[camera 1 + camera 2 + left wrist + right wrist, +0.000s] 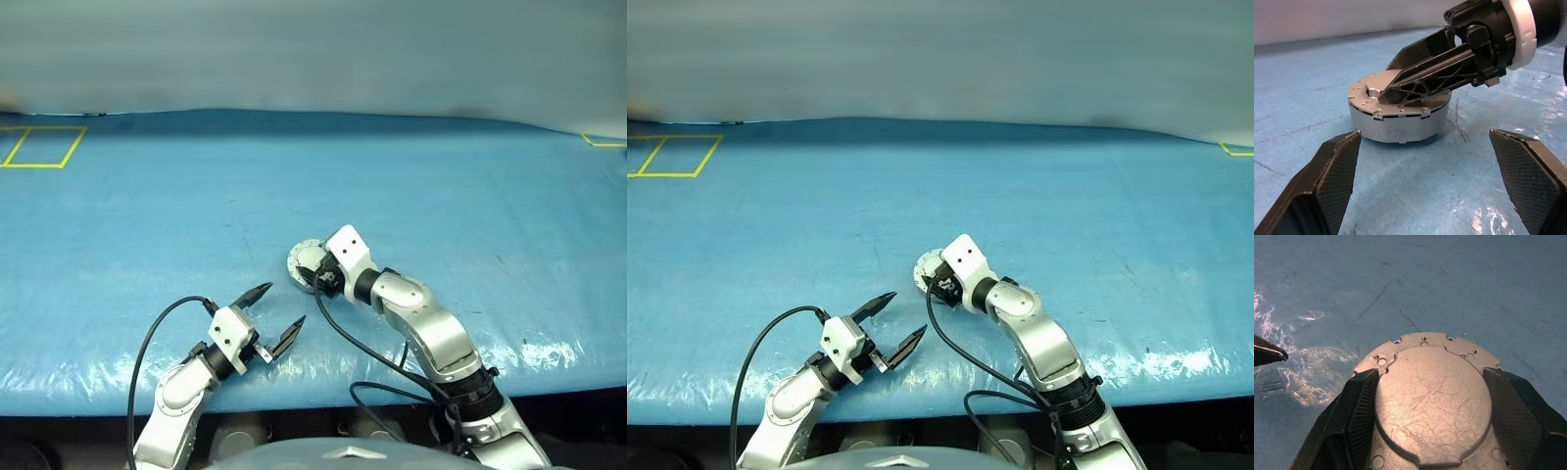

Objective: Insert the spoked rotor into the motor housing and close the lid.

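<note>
Lid (pixel 1432 404) sat closed on the motor housing (pixel 1400 125) mid-table, rotor presumably inside, so task looked basically done; right gripper (pixel 1430 396) straddled the lid with 2 fingers apart, closing on its raised centre, left gripper (pixel 266 318) wide open, empty.

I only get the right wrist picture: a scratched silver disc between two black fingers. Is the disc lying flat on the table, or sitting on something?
Observer: It's sitting on something. The left wrist view shows the lid capping a low round grey body, the motor housing, which stands on the blue table.
Operator: What do the fingers look like from the side?
Observer: The right gripper slants down onto the lid, with its tips over the top face.
Operator: Is there another arm?
Observer: Yes. The head views show the left gripper open, nearer the robot and to its left, apart from the housing.
</note>
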`<state>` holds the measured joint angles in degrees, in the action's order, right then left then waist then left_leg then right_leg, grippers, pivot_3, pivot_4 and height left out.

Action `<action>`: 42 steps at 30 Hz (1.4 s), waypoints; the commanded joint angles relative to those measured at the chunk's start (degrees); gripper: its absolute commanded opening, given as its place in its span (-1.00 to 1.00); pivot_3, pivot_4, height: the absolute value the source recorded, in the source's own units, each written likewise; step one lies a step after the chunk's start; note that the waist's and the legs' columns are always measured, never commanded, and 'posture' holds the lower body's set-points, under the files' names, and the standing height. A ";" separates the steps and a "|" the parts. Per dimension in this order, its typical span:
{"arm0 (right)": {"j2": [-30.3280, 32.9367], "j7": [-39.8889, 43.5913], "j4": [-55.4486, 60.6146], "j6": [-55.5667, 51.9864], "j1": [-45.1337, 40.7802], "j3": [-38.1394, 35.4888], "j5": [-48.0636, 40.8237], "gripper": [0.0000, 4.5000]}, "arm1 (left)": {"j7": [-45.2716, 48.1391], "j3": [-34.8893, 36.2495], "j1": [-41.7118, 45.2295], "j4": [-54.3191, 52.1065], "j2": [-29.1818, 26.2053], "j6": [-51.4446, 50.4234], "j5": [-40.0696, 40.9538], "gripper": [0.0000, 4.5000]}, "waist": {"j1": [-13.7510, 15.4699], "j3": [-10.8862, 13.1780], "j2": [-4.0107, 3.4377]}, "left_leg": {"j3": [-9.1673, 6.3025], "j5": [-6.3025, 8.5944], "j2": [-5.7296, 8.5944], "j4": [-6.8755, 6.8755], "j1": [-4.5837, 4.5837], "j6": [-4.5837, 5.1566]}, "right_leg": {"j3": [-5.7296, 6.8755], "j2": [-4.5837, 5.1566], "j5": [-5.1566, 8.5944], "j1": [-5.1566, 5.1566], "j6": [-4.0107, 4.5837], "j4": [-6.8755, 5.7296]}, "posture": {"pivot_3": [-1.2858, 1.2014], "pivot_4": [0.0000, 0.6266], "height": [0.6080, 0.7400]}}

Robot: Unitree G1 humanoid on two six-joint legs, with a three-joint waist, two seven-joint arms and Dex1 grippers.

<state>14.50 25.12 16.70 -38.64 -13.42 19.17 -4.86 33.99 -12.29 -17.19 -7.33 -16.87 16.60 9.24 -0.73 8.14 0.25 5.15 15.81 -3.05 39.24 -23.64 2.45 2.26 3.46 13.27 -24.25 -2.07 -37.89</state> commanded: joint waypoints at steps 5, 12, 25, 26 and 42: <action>1.96 1.69 1.33 -0.08 -0.34 -1.48 -0.76 0.35 | 1.33 0.49 0.32 0.07 -0.03 0.96 1.71 1.00 | 0.08 -0.01 0.02 | -0.02 0.00 0.01 0.00 0.00 0.00 | 0.00 0.00 0.00 0.01 0.01 0.02 | 0.03 -0.52 1.00; 0.11 0.30 -0.51 0.56 0.08 -1.31 -0.74 0.35 | 2.09 0.71 0.77 0.94 0.18 1.37 2.02 1.00 | 0.05 -0.02 0.03 | -0.01 0.00 0.01 0.00 0.01 0.00 | 0.01 0.00 0.00 0.02 0.00 0.02 | 0.03 -0.52 1.00; -1.28 -1.50 -2.33 1.74 0.82 -0.16 1.58 0.35 | 2.23 0.96 0.43 0.80 0.39 1.27 2.05 1.00 | -0.07 -0.04 0.06 | 0.00 -0.04 -0.03 0.03 0.07 0.00 | 0.00 0.00 0.02 0.06 0.05 0.01 | 0.03 -0.52 1.00; -1.03 -1.58 -2.55 1.96 0.86 0.06 1.98 0.35 | 2.25 0.96 0.41 0.81 0.38 1.29 2.05 1.00 | -0.07 -0.04 0.06 | 0.00 -0.04 -0.03 0.03 0.08 0.00 | 0.00 0.00 0.02 0.05 0.05 0.01 | 0.03 -0.52 1.00; 3.40 2.53 -5.41 0.02 -1.75 -1.09 0.91 0.35 | 2.55 0.96 0.66 1.29 0.48 1.40 2.28 1.00 | 0.15 -0.07 0.12 | -0.05 -0.06 0.01 0.05 0.12 0.05 | 0.02 0.05 0.02 -0.06 0.07 0.05 | 0.03 -0.52 1.00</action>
<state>16.55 27.67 13.60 -37.76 -15.71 19.20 -4.73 36.36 -11.71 -16.66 -5.34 -16.86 16.77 10.48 -0.58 8.07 0.37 5.09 15.76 -3.04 39.29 -23.53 2.50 2.28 3.51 13.29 -24.30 -2.00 -37.83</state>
